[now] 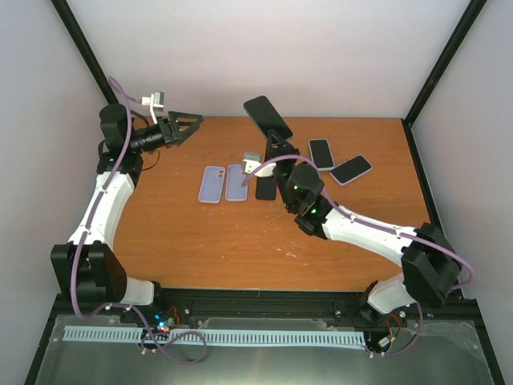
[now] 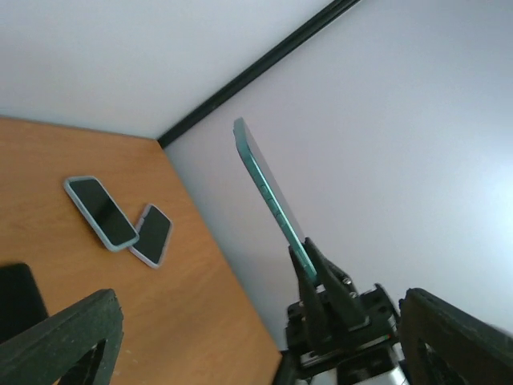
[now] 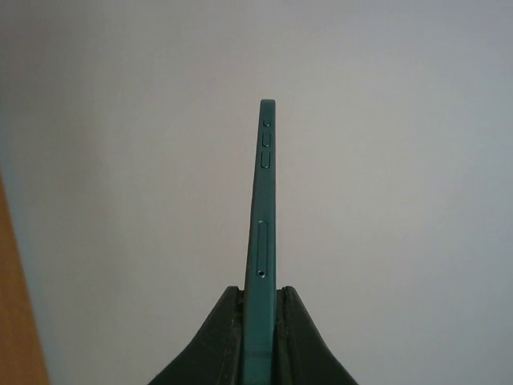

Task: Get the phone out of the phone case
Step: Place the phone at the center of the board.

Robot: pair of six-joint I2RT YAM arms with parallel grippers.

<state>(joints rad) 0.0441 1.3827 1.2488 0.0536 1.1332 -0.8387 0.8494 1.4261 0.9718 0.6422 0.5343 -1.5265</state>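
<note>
My right gripper [image 1: 275, 146] is shut on the lower end of a dark green phone [image 1: 268, 117], holding it upright above the table. In the right wrist view the phone [image 3: 264, 208] stands edge-on between the fingers [image 3: 216, 337], bare, with its side buttons showing. A flat black piece [image 1: 265, 188], apparently the phone case, lies on the table below it. My left gripper [image 1: 186, 122] hangs open and empty at the far left, pointing at the phone [image 2: 268, 192] and the right gripper [image 2: 321, 277].
Two lavender cases [image 1: 212, 184] [image 1: 236, 182] lie side by side mid-table. Two cased phones [image 1: 321, 153] [image 1: 351, 169] lie face up at the back right, also in the left wrist view [image 2: 100, 211] [image 2: 152, 233]. Black frame posts stand at the back corners.
</note>
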